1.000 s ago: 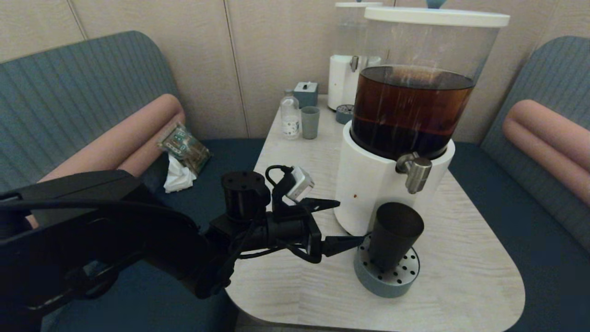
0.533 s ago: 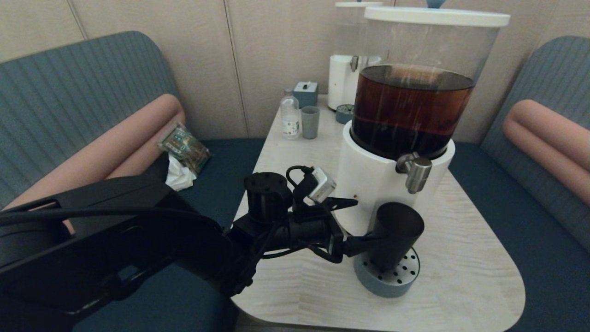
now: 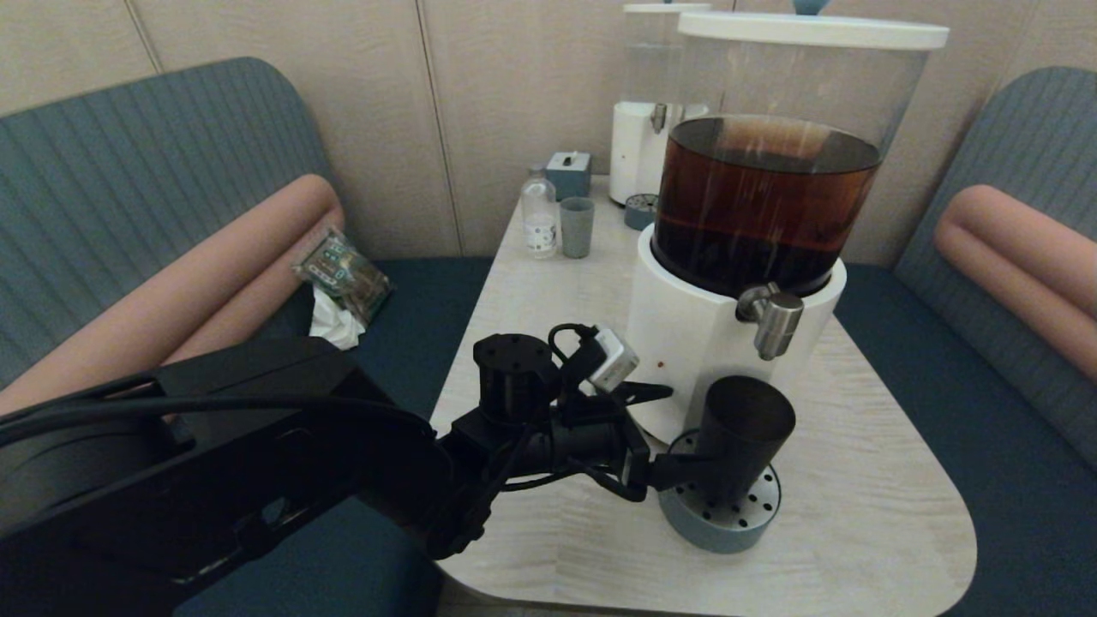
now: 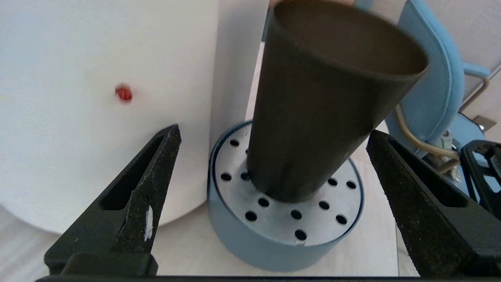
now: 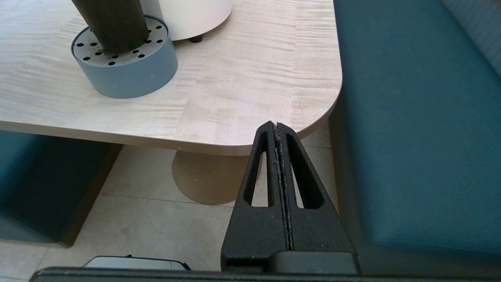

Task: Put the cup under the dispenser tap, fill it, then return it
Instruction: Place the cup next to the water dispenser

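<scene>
The dark cup [image 3: 744,433] stands on a round blue-grey drip tray [image 3: 686,521] beneath the steel dispenser tap [image 3: 776,321] of the big brown-liquid dispenser [image 3: 686,343]. My left gripper [image 3: 683,428] is open at the cup's left side. In the left wrist view the left gripper [image 4: 273,132] has one finger near the white base and the other past the cup [image 4: 321,98], with gaps on both sides. My right gripper [image 5: 277,125] is shut and empty, low off the table's near right corner, out of the head view. The right wrist view shows the cup [image 5: 111,23] on the tray [image 5: 129,76].
At the table's back stand a smaller clear-liquid dispenser [image 3: 644,128], a small bottle [image 3: 539,214], a grey-green cup [image 3: 577,227] and a little blue box [image 3: 569,174]. Blue benches with pink bolsters flank the table [image 3: 866,480]. A packet [image 3: 343,270] lies on the left bench.
My left arm has moved right toward the cup, and its open fingers now reach to either side of the cup's left flank. The cup has barely shifted.
</scene>
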Available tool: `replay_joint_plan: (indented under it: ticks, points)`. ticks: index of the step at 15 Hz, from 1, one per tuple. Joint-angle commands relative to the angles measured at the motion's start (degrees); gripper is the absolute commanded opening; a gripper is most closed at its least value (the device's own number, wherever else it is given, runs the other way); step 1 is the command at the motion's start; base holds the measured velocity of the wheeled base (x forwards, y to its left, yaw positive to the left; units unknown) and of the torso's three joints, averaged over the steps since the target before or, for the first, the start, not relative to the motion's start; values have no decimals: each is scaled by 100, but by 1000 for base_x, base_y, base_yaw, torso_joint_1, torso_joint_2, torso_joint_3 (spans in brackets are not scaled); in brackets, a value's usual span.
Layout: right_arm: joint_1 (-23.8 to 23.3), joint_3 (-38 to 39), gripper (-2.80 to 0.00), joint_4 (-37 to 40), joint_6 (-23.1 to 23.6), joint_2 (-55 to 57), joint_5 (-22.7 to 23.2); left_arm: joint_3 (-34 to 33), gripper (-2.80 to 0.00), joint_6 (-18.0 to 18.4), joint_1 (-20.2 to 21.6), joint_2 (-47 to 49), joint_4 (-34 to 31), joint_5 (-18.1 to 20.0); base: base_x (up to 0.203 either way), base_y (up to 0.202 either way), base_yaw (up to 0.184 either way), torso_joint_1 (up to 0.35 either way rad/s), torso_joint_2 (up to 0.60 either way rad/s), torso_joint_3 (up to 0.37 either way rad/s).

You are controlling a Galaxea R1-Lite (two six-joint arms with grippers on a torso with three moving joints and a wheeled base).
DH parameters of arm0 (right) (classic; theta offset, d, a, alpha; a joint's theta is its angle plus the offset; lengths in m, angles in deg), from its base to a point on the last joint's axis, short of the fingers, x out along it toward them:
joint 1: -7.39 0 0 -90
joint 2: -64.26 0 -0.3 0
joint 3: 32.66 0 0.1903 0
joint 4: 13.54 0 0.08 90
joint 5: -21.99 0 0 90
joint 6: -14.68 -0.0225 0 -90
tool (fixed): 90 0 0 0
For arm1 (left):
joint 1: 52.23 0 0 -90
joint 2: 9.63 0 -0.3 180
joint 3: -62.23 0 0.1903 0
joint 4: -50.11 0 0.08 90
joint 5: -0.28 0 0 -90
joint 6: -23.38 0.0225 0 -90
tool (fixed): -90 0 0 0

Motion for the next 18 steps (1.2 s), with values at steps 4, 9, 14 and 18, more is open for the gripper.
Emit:
replay_joint_plan:
  ticks: [4,9,14,18]
  points:
    - [0,1,-280,5,-1,-1,3,-232,0,54,-25,-4,64,11,0,0,0,0,0,0]
    - [0,1,-280,5,-1,8,3,-276,0,55,-107,-22,64,17,0,0,0,0,0,0]
    - [0,1,-280,5,-1,8,3,-118,0,37,-197,32,22,-8,0,0,0,0,0,0]
    - [0,1,-280,5,-1,-1,3,-56,0,37,-213,105,35,-16,0,0,0,0,0,0]
